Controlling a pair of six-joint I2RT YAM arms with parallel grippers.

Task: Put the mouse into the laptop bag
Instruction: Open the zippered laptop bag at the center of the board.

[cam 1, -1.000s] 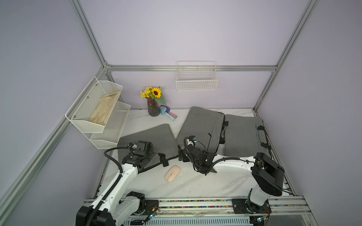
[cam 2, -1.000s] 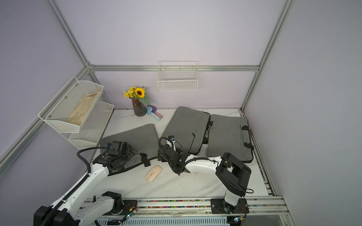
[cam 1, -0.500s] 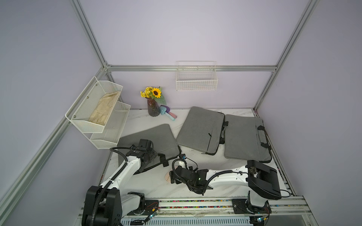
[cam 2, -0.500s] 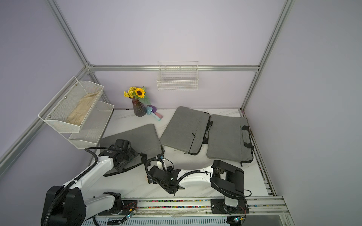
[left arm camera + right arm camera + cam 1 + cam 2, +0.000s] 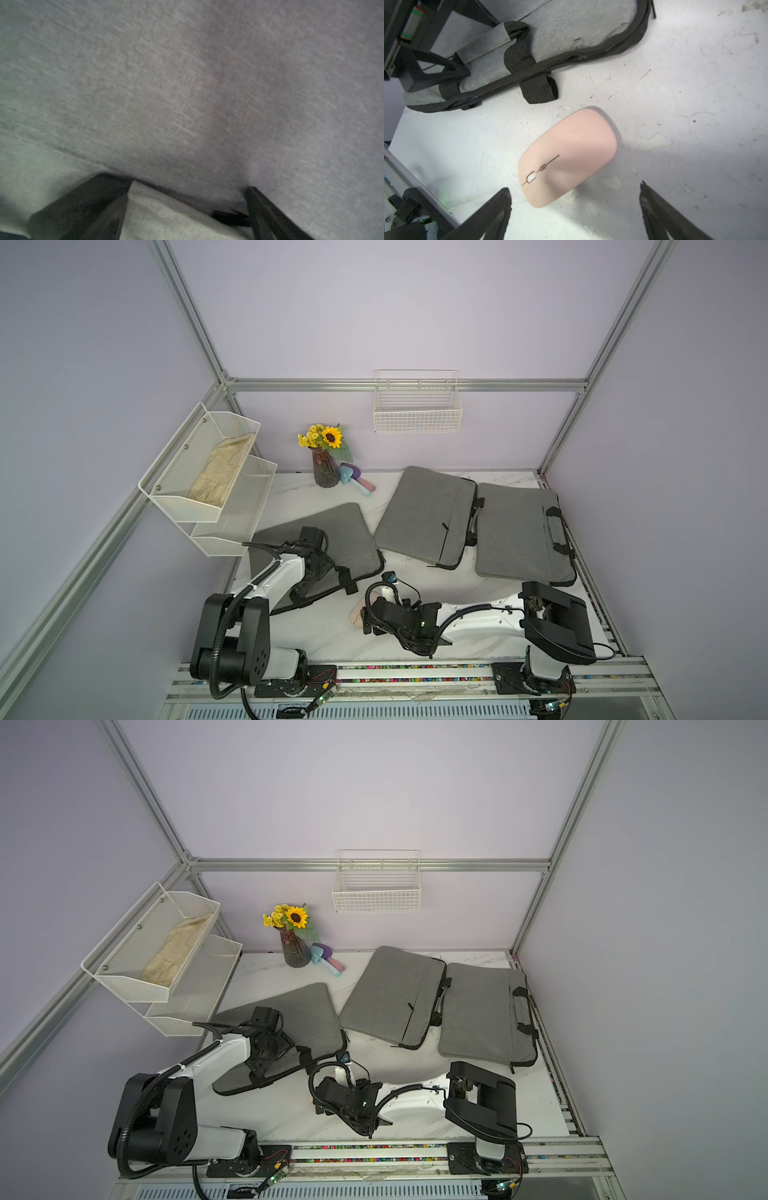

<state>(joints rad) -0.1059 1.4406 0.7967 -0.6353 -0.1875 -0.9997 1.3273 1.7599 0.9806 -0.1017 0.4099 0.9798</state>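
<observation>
right gripper (image 5: 574,188) spread wide, empty, straddling mouse (image 5: 569,155) near bench (image 5: 685,83) front edge. slick shell might squirt out. left gripper (image 5: 187,185) at laptop bag (image 5: 187,83), can't tell if pinching. flap could drop.

The left arm (image 5: 282,574) and the right arm (image 5: 482,618) are built alike: glossy white link shells between boxy matt black joint housings. A black ribbed cable hose (image 5: 217,639) loops along the left arm; a thinner black cable (image 5: 469,608) runs over the right arm's white shell. The left shoulder housing (image 5: 253,655) shows a cluster of small round holes. A small green light (image 5: 422,611) glows on the right wrist. The right gripper (image 5: 574,188) has black, flat, tapering jaws, scuffed grey at the tips.
</observation>
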